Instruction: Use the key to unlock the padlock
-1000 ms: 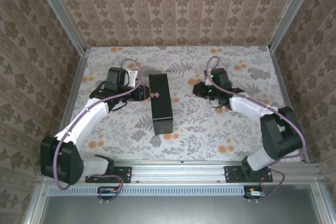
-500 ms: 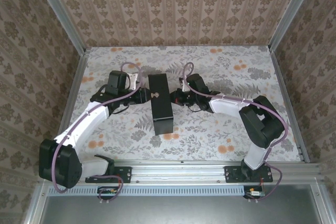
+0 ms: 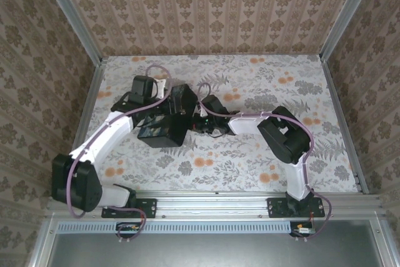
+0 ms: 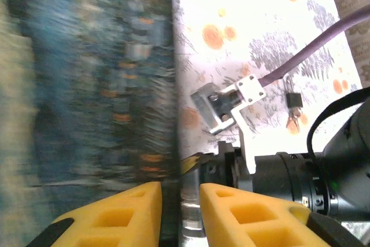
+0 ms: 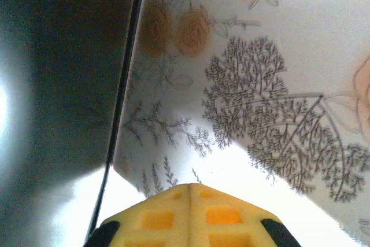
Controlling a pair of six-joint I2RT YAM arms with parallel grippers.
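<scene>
The small yellow blocky fingertip of the right gripper seems to sit at the edge of the black box (image 4: 98,85) with painted lid, so the clenched right gripper (image 5: 189,189) should approach slowly while the left gripper (image 4: 180,194), grip unclear, steadies the box.

1. Box (image 3: 165,120) lies on the bench (image 3: 262,173), left of centre, askew to the bench's edges.
2. Left tool (image 4: 180,189) sits at the box's far-left side, with the box's edge between its fingers.
3. Right tool (image 5: 189,189) sits just beside the box's right side, low over the bench.
</scene>
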